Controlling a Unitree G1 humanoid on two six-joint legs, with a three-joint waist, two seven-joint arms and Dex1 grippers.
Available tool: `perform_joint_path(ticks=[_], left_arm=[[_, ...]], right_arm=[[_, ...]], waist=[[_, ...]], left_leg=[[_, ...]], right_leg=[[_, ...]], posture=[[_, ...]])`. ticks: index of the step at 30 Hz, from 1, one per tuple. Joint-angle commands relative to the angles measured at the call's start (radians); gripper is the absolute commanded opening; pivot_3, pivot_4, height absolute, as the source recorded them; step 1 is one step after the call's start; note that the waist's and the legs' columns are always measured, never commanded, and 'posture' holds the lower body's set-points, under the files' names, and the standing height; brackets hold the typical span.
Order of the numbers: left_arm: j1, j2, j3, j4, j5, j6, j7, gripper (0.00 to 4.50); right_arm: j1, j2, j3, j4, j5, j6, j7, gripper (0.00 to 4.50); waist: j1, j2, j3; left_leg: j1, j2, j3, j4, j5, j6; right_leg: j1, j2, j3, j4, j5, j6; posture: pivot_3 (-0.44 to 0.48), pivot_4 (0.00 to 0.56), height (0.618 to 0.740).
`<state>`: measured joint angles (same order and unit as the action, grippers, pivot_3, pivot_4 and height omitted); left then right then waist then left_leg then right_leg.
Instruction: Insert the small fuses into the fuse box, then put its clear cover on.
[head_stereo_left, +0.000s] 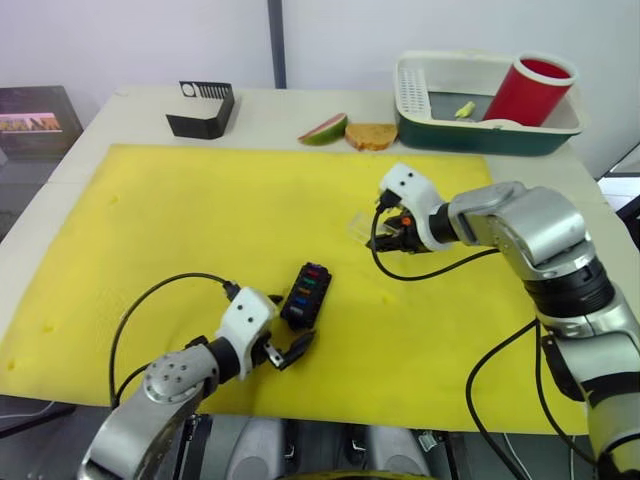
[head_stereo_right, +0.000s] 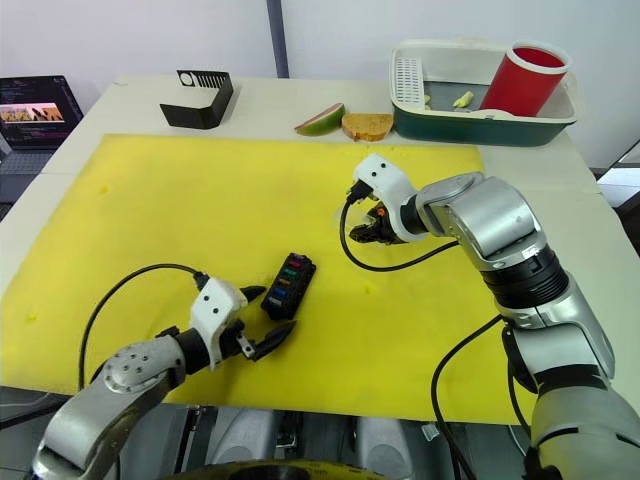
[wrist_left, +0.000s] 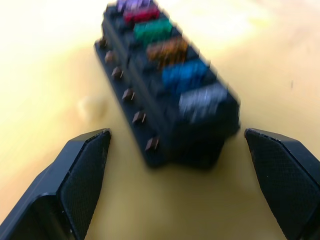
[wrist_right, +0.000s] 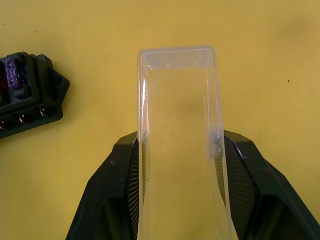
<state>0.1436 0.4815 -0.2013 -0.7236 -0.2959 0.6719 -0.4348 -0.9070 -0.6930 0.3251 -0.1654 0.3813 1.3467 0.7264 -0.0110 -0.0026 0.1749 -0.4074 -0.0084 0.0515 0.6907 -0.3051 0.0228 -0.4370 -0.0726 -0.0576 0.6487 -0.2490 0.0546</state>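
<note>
The black fuse box (head_stereo_left: 306, 293) lies on the yellow mat (head_stereo_left: 180, 220), and the small fuses (wrist_left: 167, 50) sit in a row in its top: purple, red, green, amber, blue, grey. My left gripper (head_stereo_right: 264, 318) is open just in front of the box's near end, one finger (wrist_left: 82, 170) on each side and not touching it. My right gripper (head_stereo_left: 392, 232) hovers over the mat's right middle, shut on the clear cover (wrist_right: 177, 130). The cover sticks out past its fingertips toward the box.
A black slotted stand (head_stereo_left: 203, 108) sits at the back left of the table. A fruit slice (head_stereo_left: 324, 129) and a piece of bread (head_stereo_left: 371, 135) lie behind the mat. A green-and-white basin (head_stereo_left: 480, 132) holds a red cup (head_stereo_left: 530, 90). A laptop (head_stereo_right: 35, 112) is at the far left.
</note>
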Motion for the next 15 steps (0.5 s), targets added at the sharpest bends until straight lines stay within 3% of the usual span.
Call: perform_joint_path(ticks=[1, 15], left_arm=[[-0.005, -0.031, -0.041, 0.008, 0.031, -0.004, 0.036, 4.50], [0.060, -0.123, -0.046, 0.025, 0.131, -0.013, 0.190, 4.50]], right_arm=[[-0.023, 0.002, -0.042, -0.033, 0.012, -0.008, -0.003, 1.68], [-0.026, 0.002, -0.037, -0.034, 0.016, -0.021, 0.000, 1.68]], waist=[[0.000, 0.000, 0.000], [-0.003, 0.000, 0.000]], left_leg=[[0.000, 0.000, 0.000, 0.000, 0.000, 0.000], [0.001, 0.000, 0.000, 0.000, 0.000, 0.000]], right_leg=[[0.000, 0.000, 0.000, 0.000, 0.000, 0.000], [0.000, 0.000, 0.000, 0.000, 0.000, 0.000]], posture=[[0.000, 0.150, 0.740], [0.000, 0.150, 0.740]])
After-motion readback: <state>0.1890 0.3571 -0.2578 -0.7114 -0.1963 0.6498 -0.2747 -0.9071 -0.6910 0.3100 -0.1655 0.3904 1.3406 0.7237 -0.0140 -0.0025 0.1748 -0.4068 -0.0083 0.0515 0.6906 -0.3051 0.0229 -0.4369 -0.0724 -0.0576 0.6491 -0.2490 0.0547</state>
